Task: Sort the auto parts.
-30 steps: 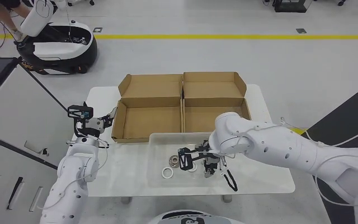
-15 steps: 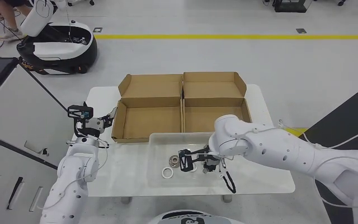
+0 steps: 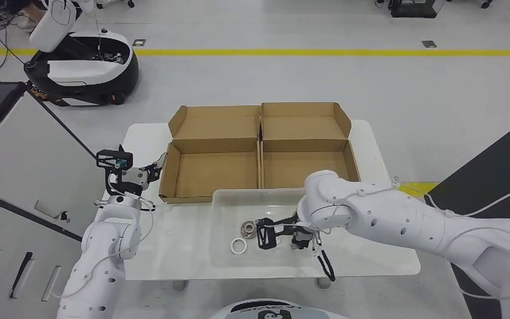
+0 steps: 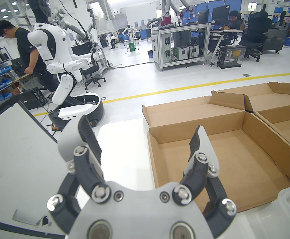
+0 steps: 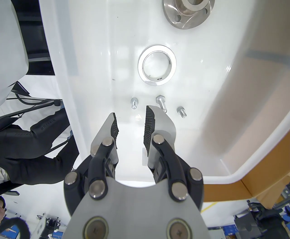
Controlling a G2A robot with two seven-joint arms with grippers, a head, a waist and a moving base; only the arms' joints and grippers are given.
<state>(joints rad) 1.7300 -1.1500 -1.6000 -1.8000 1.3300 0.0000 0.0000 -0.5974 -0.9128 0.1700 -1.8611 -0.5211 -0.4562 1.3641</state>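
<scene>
- Your right gripper (image 5: 130, 115) hangs low inside the white tray (image 5: 249, 163). Its jaws are open a little way and they hold nothing.
- Just past its tips, 3 small bolts (image 5: 134, 103) lie in a row on the tray floor. One tip sits right by the middle bolt (image 5: 161, 101).
- A bit farther along the tray you can see a shiny ring (image 5: 157, 65), and then a round metal flange (image 5: 188, 11) and another ring.
- Your left gripper (image 4: 140, 124) waits above the white table (image 4: 122, 144), just beside the left box (image 4: 215, 158). Its jaws are wide open and empty.
- The left box and the right box (image 3: 307, 169) sit side by side behind the tray. Both look bare inside.
- So I think the sorting has hardly begun. All 6 parts you can see lie in the tray and none is in a box.
- All of the job is left: you need to lift each part and drop it into a box. I cannot tell which box is for which part.
</scene>
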